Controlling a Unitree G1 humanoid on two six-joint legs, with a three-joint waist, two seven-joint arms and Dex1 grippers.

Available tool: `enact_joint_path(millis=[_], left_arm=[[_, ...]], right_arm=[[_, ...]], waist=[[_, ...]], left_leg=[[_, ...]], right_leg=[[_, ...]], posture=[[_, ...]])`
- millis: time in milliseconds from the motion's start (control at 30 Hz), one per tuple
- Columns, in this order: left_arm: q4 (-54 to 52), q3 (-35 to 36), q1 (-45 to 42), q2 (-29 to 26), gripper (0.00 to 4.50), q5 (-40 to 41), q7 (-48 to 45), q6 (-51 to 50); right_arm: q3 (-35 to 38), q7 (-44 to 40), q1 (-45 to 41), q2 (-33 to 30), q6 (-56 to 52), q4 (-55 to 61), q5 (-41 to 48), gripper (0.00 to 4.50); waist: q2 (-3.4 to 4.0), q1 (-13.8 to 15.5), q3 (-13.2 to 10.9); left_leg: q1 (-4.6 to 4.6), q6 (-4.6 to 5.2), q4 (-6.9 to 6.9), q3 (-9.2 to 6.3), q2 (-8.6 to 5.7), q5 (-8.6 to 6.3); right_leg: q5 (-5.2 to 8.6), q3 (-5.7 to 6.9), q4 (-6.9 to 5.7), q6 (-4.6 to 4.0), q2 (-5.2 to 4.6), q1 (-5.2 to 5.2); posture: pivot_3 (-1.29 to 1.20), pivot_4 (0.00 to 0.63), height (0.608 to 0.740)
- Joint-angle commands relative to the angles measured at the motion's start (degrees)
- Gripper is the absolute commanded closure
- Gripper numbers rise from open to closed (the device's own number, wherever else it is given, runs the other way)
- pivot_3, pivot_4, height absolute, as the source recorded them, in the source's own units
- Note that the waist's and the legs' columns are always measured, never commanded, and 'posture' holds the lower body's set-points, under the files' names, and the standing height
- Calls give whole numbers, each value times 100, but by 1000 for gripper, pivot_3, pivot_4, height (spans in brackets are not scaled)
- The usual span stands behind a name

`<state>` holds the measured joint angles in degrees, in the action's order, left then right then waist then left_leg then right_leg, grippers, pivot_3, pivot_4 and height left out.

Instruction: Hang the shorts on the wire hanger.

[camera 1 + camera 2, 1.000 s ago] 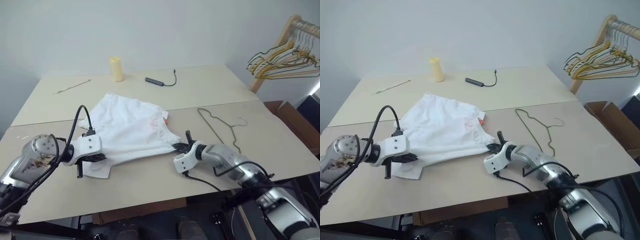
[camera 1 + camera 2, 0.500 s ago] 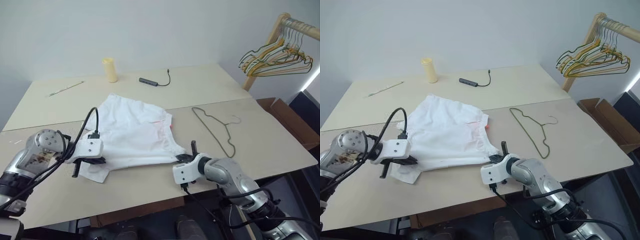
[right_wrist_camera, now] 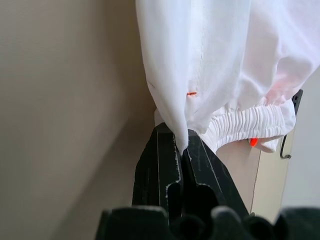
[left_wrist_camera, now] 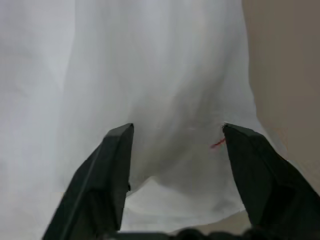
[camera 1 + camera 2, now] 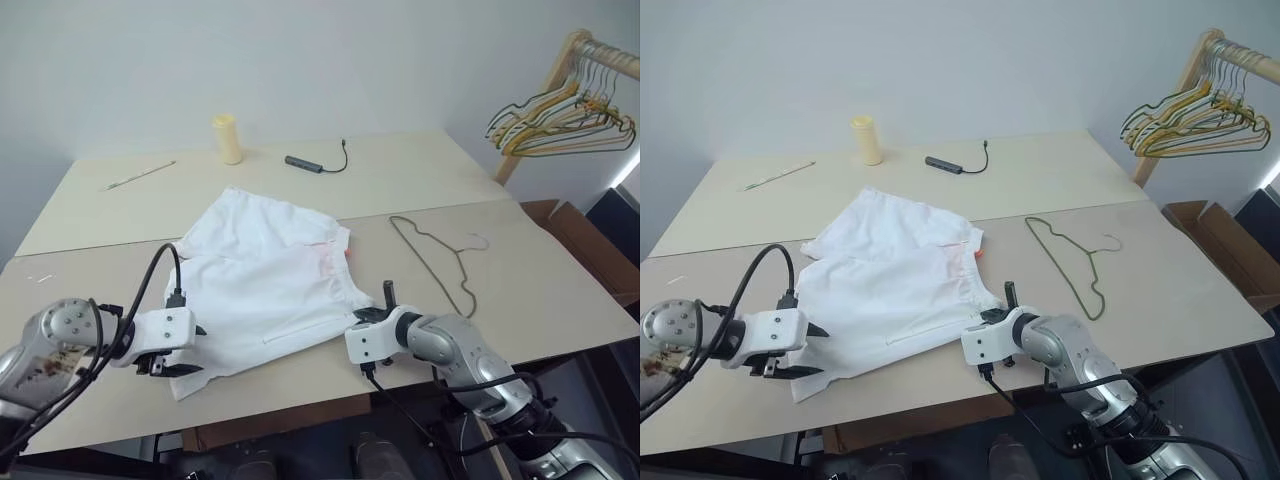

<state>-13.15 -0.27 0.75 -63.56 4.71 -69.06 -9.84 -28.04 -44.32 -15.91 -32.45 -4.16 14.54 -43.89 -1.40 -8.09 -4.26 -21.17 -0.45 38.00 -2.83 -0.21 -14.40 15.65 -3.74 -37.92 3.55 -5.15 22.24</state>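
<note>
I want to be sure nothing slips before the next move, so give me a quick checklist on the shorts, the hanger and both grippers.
1. Right gripper shut on the shorts at a corner by the waistband: ok.
2. Left gripper gripping the shorts: not ok, its fingers stand open over the fabric.
3. Shorts spread flat on the table: not ok, wrinkled, and the edge near the left gripper is folded.
4. Wire hanger free to pick up: ok, lying flat beside the shorts, apart from them.
5. Shorts on the hanger: not ok, not yet begun.

Shorts point(image 5: 265, 285) lie flat on the table point(image 5: 560, 290); wire hanger point(image 5: 435, 255) beside them, apart.
</note>
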Motion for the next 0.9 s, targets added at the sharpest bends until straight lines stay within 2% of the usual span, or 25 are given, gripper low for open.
enact_joint_path(millis=[33,200,333,600,700,900], left_arm=[[-1005,316,294,109,968,-87,593,-974],[-1948,253,845,210,968,-408,1145,-1668],[-1982,-172,934,216,968,-1274,1684,-1669],[-2056,-687,887,431,968,-1790,1909,-2042],[-1963,-690,944,458,1511,-1920,1998,-2024],[-1871,-461,949,392,3515,-1898,1957,-1912]], right_arm=[[156,-19,-50,15,-87,199,-37,4500],[131,-56,28,42,-151,282,-82,4500],[127,-77,16,54,-163,303,-77,4500],[169,-83,-12,15,-136,302,-40,4500],[191,-95,-7,-11,-127,318,-15,4500],[232,-138,-72,-77,-93,286,56,4500]], waist=[[0,6,0],[0,27,0],[0,93,0],[15,156,13],[23,165,18],[21,163,17]], left_leg=[[0,0,0,0,1,0],[3,-1,0,1,1,-1],[6,-2,0,3,1,-1],[14,-2,0,39,0,0],[21,-2,0,44,0,0],[31,-2,0,44,7,0]], right_leg=[[0,0,1,0,0,0],[0,-1,0,-1,1,-1],[-2,-1,1,-4,3,-2],[-3,0,1,-6,4,-13],[-3,0,1,-7,4,-19],[-3,-1,-1,-7,13,-24]], posture=[[-103,39,740],[-104,35,740],[-100,33,740],[-107,29,740],[-109,30,740],[-103,34,740]])
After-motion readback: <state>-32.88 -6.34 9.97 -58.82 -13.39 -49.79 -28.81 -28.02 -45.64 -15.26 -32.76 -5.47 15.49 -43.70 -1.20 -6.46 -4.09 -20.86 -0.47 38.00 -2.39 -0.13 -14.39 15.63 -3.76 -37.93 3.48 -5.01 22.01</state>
